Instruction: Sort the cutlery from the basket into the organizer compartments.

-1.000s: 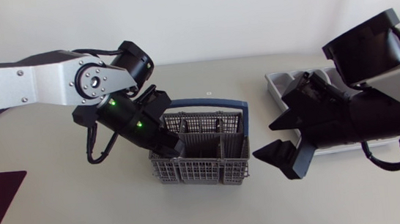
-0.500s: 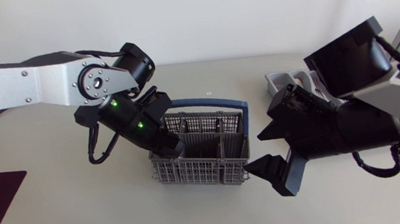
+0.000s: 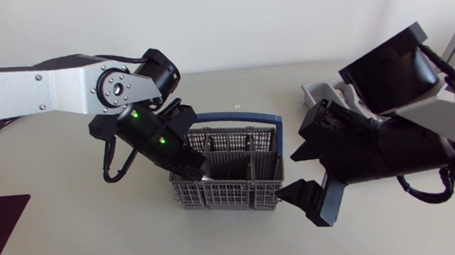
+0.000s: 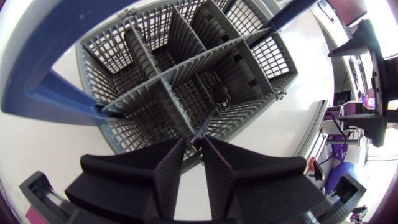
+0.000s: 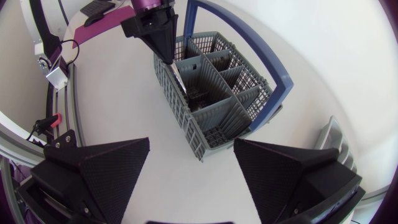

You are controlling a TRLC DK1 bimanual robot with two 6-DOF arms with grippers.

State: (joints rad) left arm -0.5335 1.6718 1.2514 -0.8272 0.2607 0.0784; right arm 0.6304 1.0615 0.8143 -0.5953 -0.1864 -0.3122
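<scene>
My left gripper is nearly shut around the thin handle of a spoon standing in the basket; I would lift straight up, clear of the dividers; my right gripper hangs wide open beside it. The organizer is mostly hidden behind my right arm; the spoon's bowl is dim.

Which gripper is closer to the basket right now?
Left. The left gripper is down at the basket's rim, nearly shut around a utensil. The right gripper hangs open beside its end, not touching.
</scene>
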